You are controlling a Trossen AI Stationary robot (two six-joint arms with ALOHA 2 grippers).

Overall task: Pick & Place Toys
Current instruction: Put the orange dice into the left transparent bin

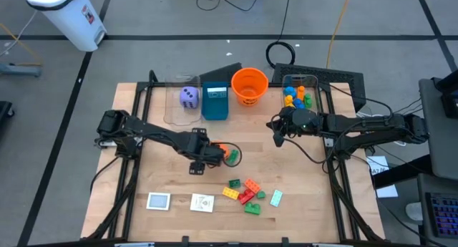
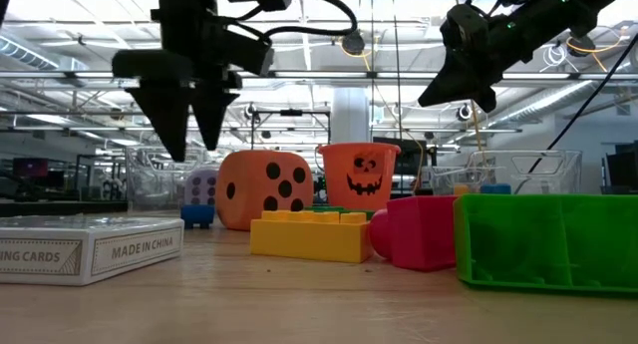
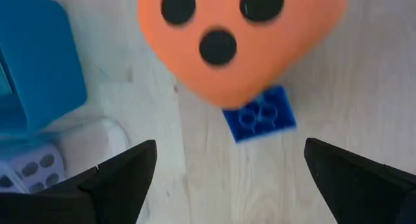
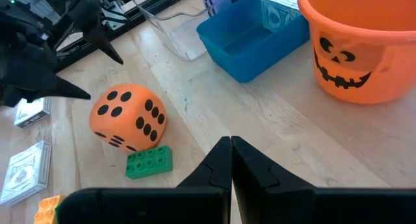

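Left gripper hangs over the table's middle, fingers spread wide and holding nothing; it sits just above the orange die, not touching it in the low view. Orange die rests on the wood; a blue brick lies against it in the left wrist view; a green brick lies beside it in the right wrist view.

Right gripper is raised near the bucket, fingers pressed together, nothing between them.

Purple die sits in a clear bin at the table's far side, next to the teal box; a second clear bin to the bucket's right holds bricks.

Brick cluster lies near the front edge, red, yellow, green, orange; two card packs lie to its left, apart from each other.
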